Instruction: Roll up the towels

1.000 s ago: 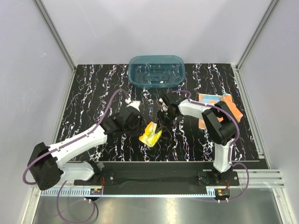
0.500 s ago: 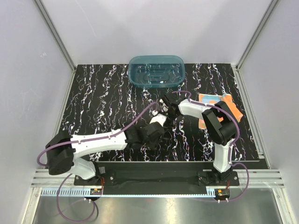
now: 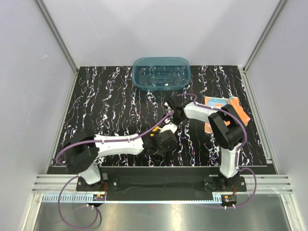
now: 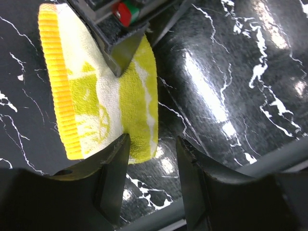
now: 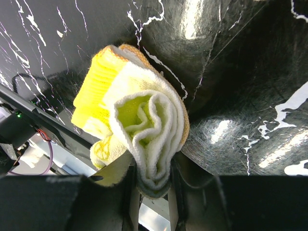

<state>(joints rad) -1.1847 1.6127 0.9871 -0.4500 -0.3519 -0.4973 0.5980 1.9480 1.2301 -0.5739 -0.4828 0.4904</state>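
Observation:
The yellow towel [image 4: 96, 96] lies bunched on the black marbled table. My right gripper [image 5: 154, 180] is shut on its folded layers [image 5: 144, 120]; one of its fingers [image 4: 120, 53] shows pinching the cloth from the far side. My left gripper [image 4: 152, 139] is open at the towel's near corner, its left finger touching the cloth edge and the gap mostly over bare table. In the top view the left gripper [image 3: 166, 138] covers this towel, close to the right gripper [image 3: 169, 119]. The orange towel [image 3: 224, 107] lies flat at the right, partly behind the right arm.
A teal translucent tub [image 3: 161, 73] stands at the back centre of the table. The left arm stretches low across the front of the table [image 3: 96, 106] from its base. Grey walls close in three sides, and the front rail runs near the left gripper.
The left arm has swung right and toward the front, over the yellow towel, now hiding it from above; its jaws have opened slightly. The right arm has held still, gripping the towel.

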